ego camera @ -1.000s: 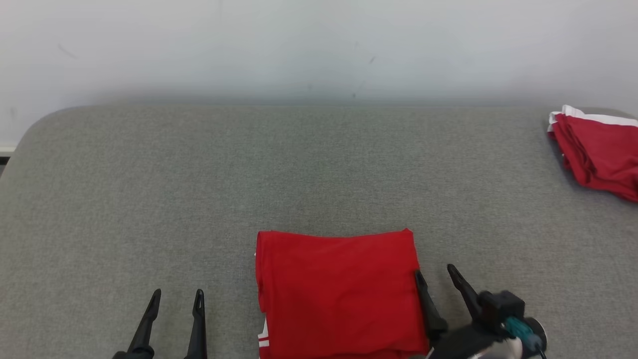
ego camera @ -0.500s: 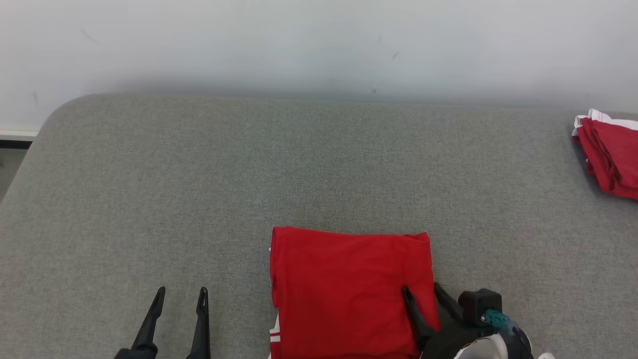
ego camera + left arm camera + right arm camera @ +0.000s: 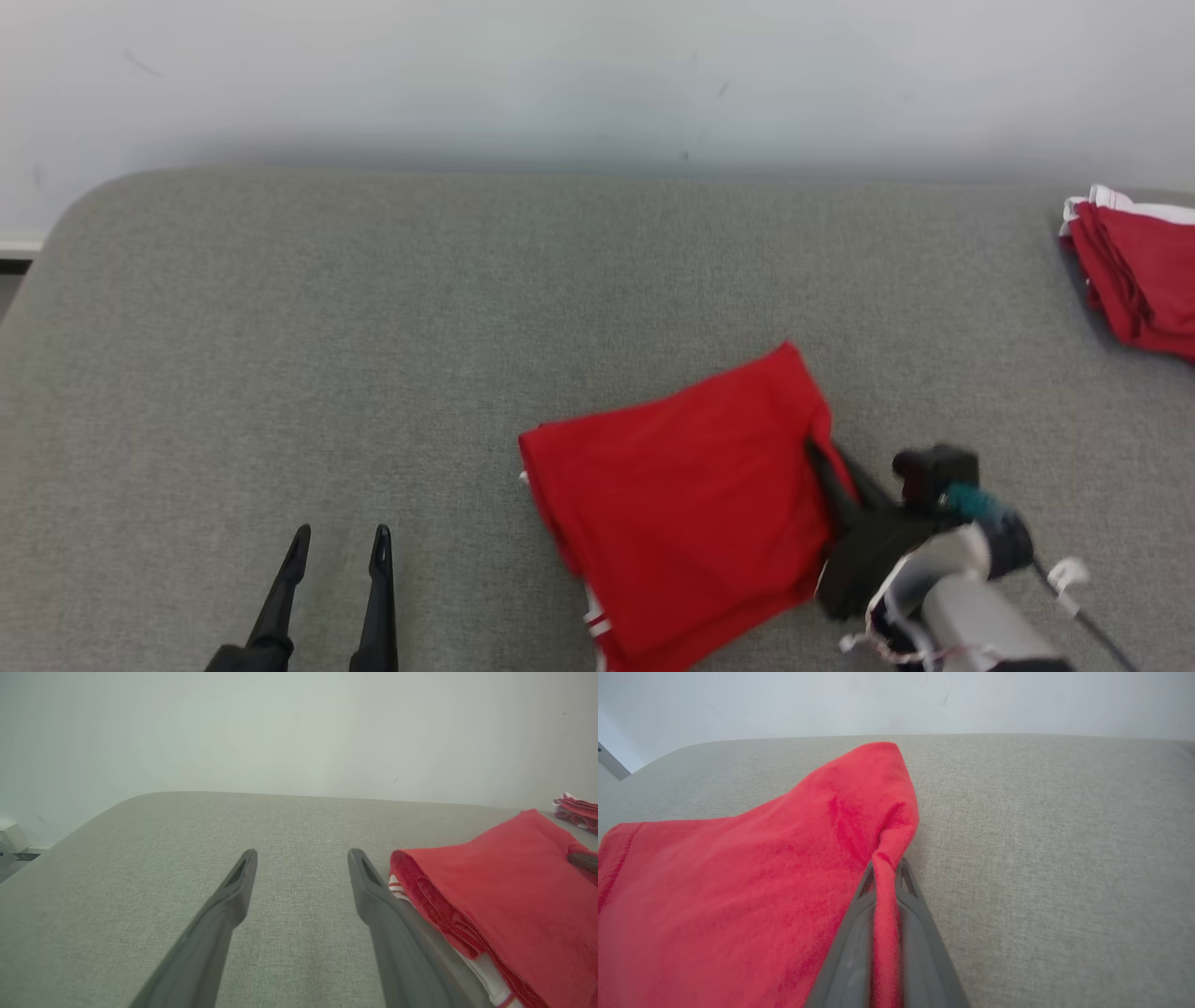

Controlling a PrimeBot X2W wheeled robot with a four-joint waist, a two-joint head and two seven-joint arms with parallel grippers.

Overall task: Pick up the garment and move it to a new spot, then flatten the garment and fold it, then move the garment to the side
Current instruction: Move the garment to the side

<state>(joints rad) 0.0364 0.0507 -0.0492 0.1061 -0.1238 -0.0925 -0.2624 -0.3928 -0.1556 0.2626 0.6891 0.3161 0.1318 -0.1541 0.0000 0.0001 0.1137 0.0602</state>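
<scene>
Right claw [image 3: 823, 455] pinches the right edge of the folded red garment [image 3: 691, 495], which lies skewed on the grey tabletop [image 3: 373, 327]. Left claw [image 3: 341, 539] is spread wide, apart from it.

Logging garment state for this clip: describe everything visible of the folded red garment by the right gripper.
The folded red garment is soft, matte cloth in several layers, with white stripes peeking from its left edge. It lies skewed on the grey padded surface, its right edge bunched and pinched in the shut right gripper, that side lifted.
</scene>
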